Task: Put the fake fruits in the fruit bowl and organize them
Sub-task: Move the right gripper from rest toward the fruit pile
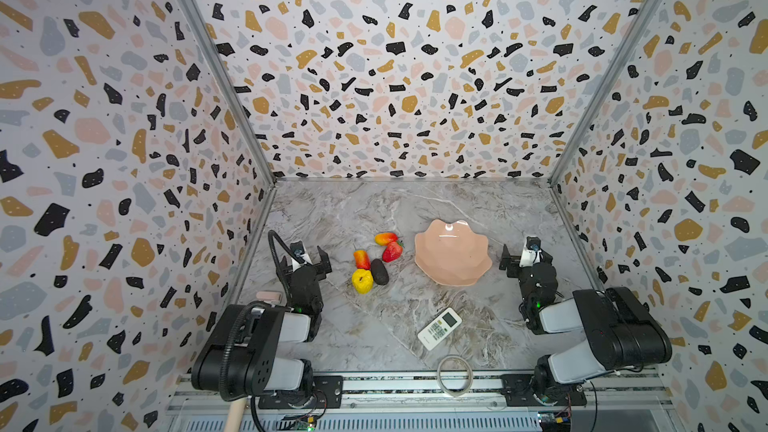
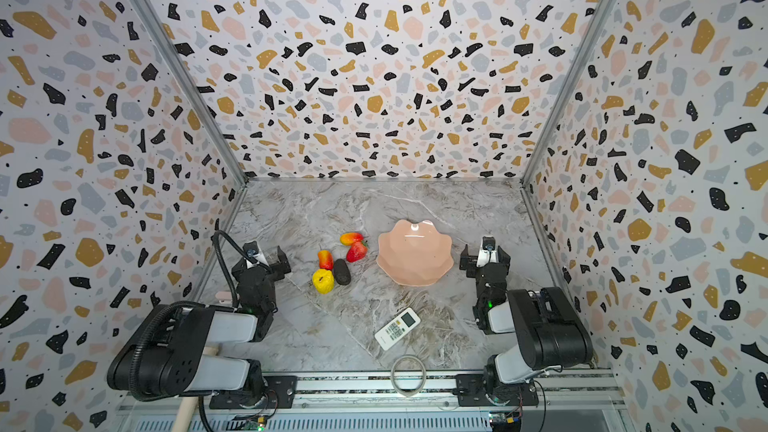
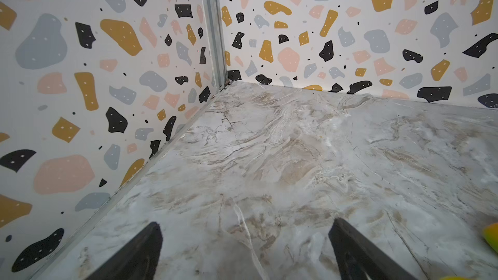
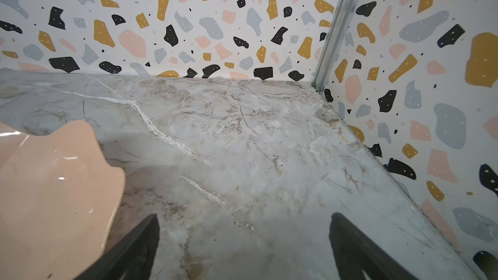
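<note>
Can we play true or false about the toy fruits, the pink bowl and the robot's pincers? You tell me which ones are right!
1. The pink fruit bowl has nothing in it. True.
2. The strawberry is inside the bowl. False: it lies on the table, just left of the bowl in both top views.
3. The left pincer and the right pincer are both open and hold nothing. True.
4. The white remote control lies between the fruits and the bowl. False: it lies on its own nearer the front edge, between the two arms.
5. The avocado lies right beside the yellow fruit. True.
</note>
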You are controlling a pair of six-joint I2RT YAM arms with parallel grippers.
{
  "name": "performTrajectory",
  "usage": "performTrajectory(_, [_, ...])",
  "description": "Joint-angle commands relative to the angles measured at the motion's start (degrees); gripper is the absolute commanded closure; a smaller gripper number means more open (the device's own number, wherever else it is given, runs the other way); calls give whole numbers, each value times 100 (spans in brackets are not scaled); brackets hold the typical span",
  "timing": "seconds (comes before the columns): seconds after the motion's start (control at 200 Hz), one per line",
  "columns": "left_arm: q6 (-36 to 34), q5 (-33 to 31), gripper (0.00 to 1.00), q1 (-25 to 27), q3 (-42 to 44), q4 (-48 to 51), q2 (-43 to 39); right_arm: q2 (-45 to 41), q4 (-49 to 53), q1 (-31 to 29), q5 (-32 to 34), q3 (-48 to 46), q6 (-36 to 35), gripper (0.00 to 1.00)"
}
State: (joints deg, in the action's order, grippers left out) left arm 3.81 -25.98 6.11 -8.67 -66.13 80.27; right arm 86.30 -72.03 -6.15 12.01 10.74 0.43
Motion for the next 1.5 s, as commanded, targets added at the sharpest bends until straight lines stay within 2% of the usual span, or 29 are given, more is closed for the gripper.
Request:
performTrajectory(0.0, [-39, -18, 0, 13, -3, -372, -55, -88, -90, 19, -39, 34, 71, 1])
performTrajectory(0.916, [-42, -30, 0, 13, -21, -340, -55, -116, -128, 18, -34, 16, 71, 1])
performTrajectory(1.021, [-80, 63, 0, 21, -71, -308, -115, -535, 184, -24, 180, 15, 85, 1])
performTrajectory(1.041, [-118, 71, 1, 49, -154, -170, -197, -672, 294, -33, 218, 7, 87, 1])
performTrajectory(1.127, [-101, -94, 0, 160, -846, 1666, -752, -1555, 1203, -144, 239, 155, 10, 1])
performTrajectory(1.222, [150, -303, 0, 355, -1464, 3025, -1296, -2489, 2791, -351, 114, 710, 277, 1])
performTrajectory(1.287, [351, -94, 1, 433, -1861, 3777, -1580, -2851, 3601, -455, -468, 1183, 358, 1])
performTrajectory(1.392, [766, 477, 0, 453, -2749, 5283, -1691, -2897, 4540, -860, -1148, 2035, 310, 1])
performTrajectory(1.497, [848, 1157, 1, 461, -3725, 6943, -1589, -2283, 5795, -1492, -1194, 3259, 320, 1])
